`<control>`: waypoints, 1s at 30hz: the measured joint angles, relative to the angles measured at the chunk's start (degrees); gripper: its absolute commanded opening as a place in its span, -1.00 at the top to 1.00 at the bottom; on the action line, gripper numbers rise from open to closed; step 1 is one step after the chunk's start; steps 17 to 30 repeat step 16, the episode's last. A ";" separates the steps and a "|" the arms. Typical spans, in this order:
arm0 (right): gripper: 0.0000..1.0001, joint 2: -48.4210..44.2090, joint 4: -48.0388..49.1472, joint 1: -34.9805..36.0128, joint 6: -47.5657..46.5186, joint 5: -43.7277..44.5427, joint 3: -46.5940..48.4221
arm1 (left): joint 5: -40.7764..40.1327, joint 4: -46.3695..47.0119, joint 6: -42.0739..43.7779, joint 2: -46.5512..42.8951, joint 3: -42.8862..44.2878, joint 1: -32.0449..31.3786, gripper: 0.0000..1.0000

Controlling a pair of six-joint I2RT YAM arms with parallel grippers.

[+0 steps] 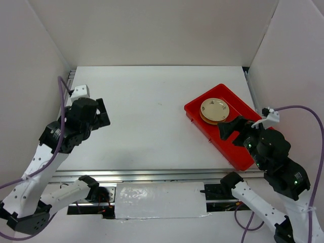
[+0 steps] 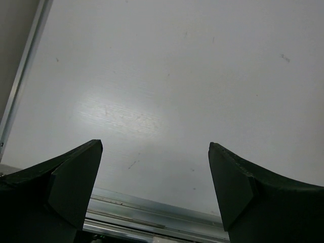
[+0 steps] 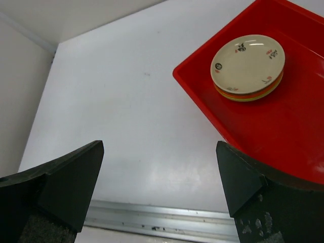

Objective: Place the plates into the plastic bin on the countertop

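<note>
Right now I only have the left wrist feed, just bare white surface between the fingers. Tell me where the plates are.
Observer: The plates sit stacked in the plastic bin on the right side, a beige one on top.
Operator: Report the right gripper.
Observer: The right gripper is open and empty, over the bin's near end.
Operator: Check the countertop for strays.
Observer: The top view shows no plate on the countertop outside the bin.

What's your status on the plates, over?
Left gripper open, empty, over countertop. Right gripper open, empty, by the plastic bin. Plates stacked inside it. No obstruction seen.
</note>
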 measured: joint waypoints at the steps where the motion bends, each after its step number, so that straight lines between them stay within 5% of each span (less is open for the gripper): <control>1: -1.00 -0.07 -2.10 1.51 -0.07 0.87 1.68 | -0.24 -0.59 -0.09 -1.57 -1.36 -0.02 -0.99; 11: -1.00 -1.57 -16.55 2.58 -2.95 3.85 7.80 | -2.84 -8.24 -3.21 -12.09 -5.70 -0.02 -0.99; 30: -1.00 -2.36 -17.11 0.17 -4.83 1.53 10.45 | -3.26 -9.40 -4.33 -16.65 -5.62 -0.02 -0.99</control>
